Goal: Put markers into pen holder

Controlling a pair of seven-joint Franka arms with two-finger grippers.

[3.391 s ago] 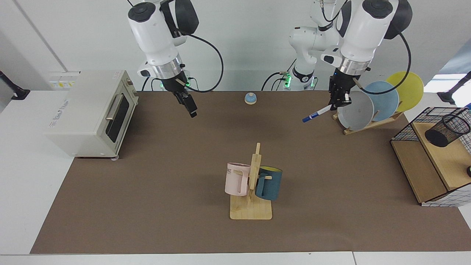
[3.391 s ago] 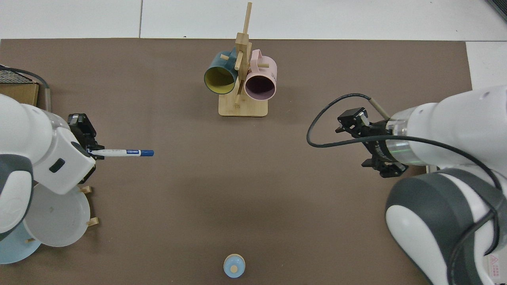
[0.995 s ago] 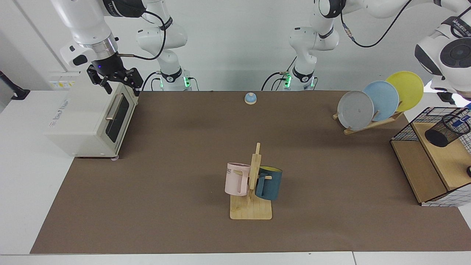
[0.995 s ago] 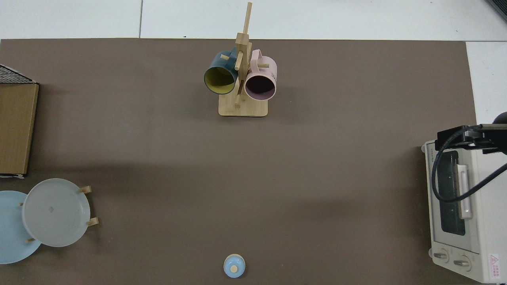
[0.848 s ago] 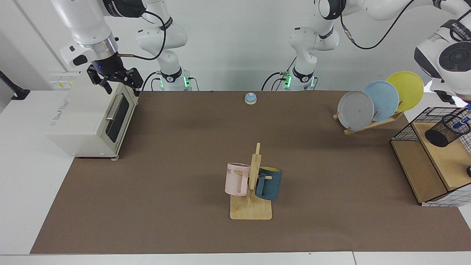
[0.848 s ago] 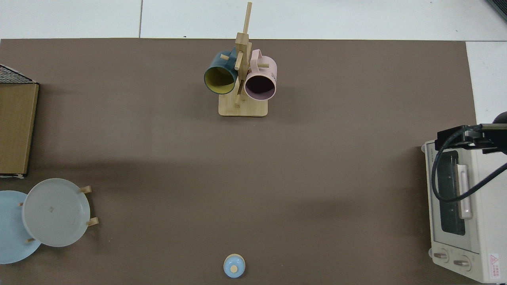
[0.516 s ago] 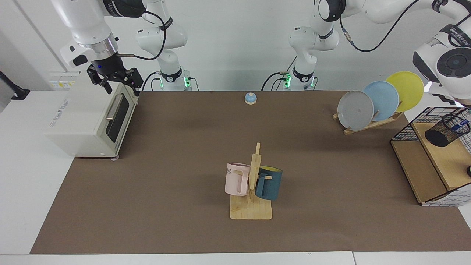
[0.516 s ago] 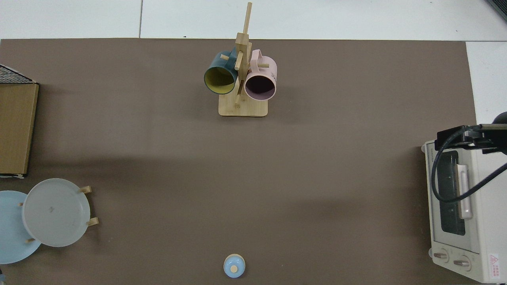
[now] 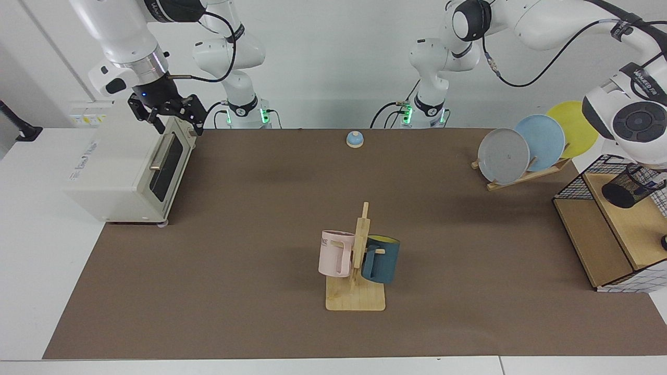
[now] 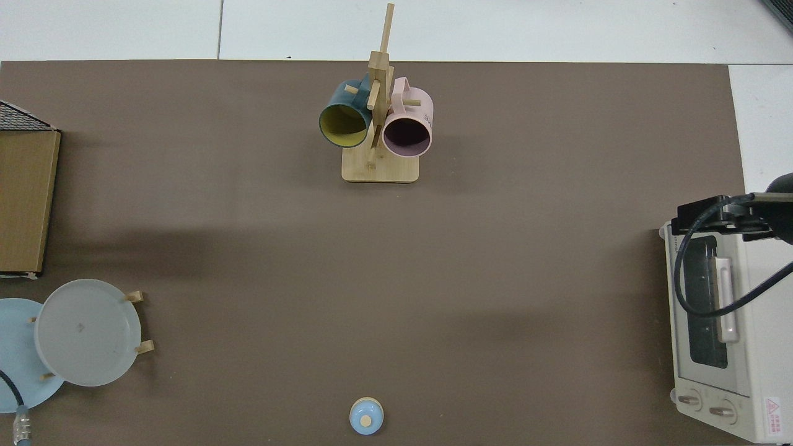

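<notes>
Marker (image 9: 650, 180): white barrel with blue band, seen only in part through the mesh, apparently inside the holder (image 9: 621, 194); the top view does not show it.

Holder: black mesh cup on a wooden shelf (image 9: 633, 224) within the wire basket (image 9: 572, 182).

Left gripper (image 9: 635, 167): directly above the holder's mouth, mostly hidden under its own wrist. Whether it grips the marker or has let go cannot be told.

Step in hand, as judged: the drop into the holder, at or just past release.

Next move, as judged: confirm the marker is free, then a straight lift clear of the rim and the basket wires, so that neither cup nor marker is dragged out.

Right gripper (image 9: 177, 123): waiting, fingers (image 9: 156, 124) spread and holding nothing. Below and just behind them is the oven (image 9: 130, 166), with its door handle nearest.

Well apart from both grippers: mug rack (image 9: 357, 271), bell (image 9: 355, 139). Plates (image 9: 503, 156) stand near the basket.
</notes>
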